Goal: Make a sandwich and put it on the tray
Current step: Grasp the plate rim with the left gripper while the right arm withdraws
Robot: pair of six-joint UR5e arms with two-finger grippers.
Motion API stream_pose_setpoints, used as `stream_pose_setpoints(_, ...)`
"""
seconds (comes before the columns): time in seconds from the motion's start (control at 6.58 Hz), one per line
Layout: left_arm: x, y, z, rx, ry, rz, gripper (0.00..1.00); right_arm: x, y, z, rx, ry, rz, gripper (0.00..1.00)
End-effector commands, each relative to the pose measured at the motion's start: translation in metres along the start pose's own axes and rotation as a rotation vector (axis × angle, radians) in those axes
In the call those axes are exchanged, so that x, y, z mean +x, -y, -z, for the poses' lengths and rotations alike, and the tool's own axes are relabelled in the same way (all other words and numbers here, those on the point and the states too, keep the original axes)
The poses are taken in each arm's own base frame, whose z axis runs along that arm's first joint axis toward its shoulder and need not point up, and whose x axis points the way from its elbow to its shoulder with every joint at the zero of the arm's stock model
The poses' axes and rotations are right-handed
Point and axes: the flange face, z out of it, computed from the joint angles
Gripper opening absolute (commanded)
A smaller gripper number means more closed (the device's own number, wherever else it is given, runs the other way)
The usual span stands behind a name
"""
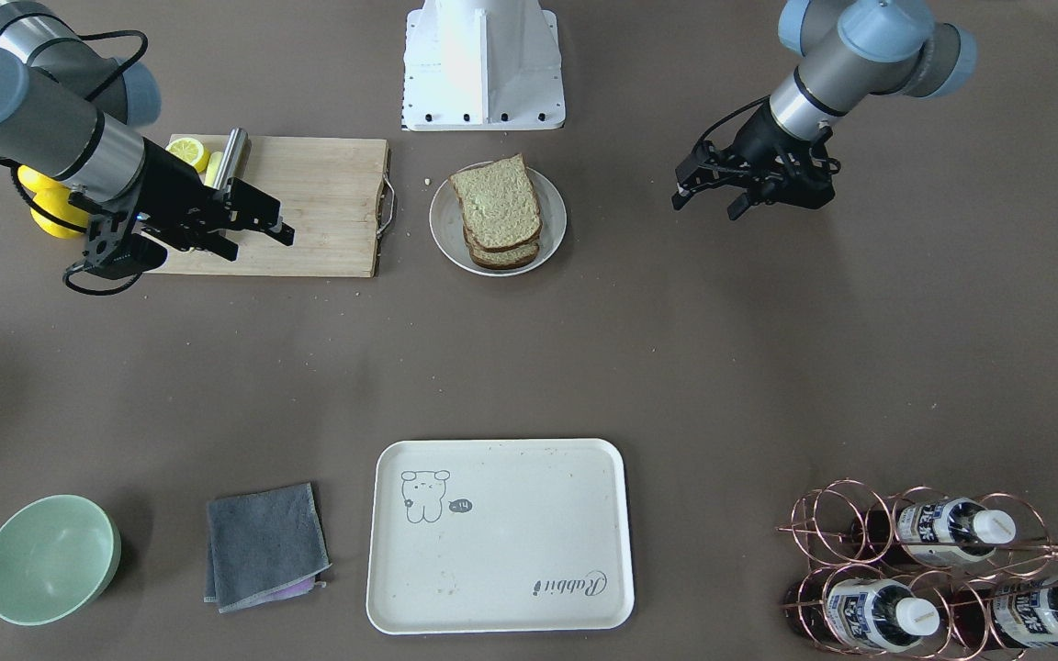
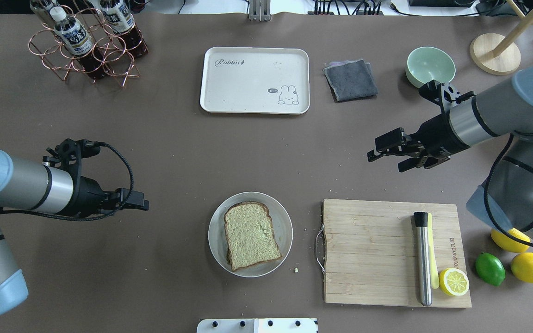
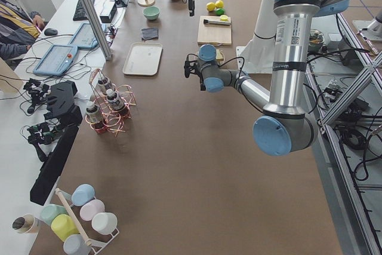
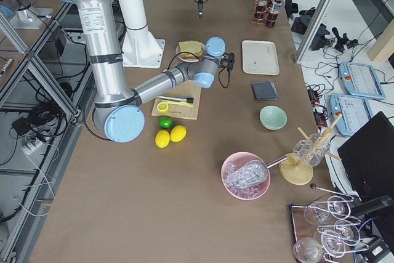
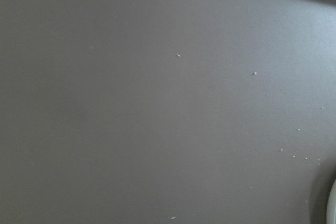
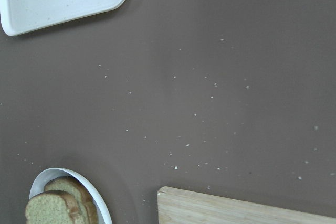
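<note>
Hovering over worktop: left tool, right tool, both spread wide, gripping nothing. Sandwich stacked on plate, well apart from tray.

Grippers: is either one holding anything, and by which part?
Nothing is held. Left gripper and right gripper are both open and empty; the stacked bread lies on the plate.
</note>
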Motion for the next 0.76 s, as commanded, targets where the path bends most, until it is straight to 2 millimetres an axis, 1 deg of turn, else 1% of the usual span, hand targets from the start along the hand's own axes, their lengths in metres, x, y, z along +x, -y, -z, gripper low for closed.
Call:
stream_pose_setpoints(0.0, 0.047, -0.039, -0.043, 0.015, 0.037, 0.009, 0.98, 0.046, -0.002, 0.03, -0.006, -0.021, 0.036, 0.99)
stream_pose_setpoints(0.15, 0.073, -0.059, -0.059, 0.021, 0.043, 0.014, 0.98, 0.054, -0.002, 0.036, 0.003, -0.026, 0.043, 0.99)
stream_pose_setpoints(0.3, 0.113, -0.059, -0.058, 0.017, 0.037, 0.069, 0.92, 0.061, -0.005, 0.037, 0.002, -0.032, 0.044, 0.99)
stream_pose_setpoints(0.46, 0.131, -0.073, -0.069, 0.007, 0.056, 0.066, 0.81, 0.062, -0.004, 0.038, 0.003, -0.033, 0.045, 0.99)
stream_pose_setpoints(0.61, 0.129, -0.08, -0.076, 0.035, 0.07, 0.056, 0.74, 0.071, -0.006, 0.041, 0.007, -0.042, 0.031, 0.99)
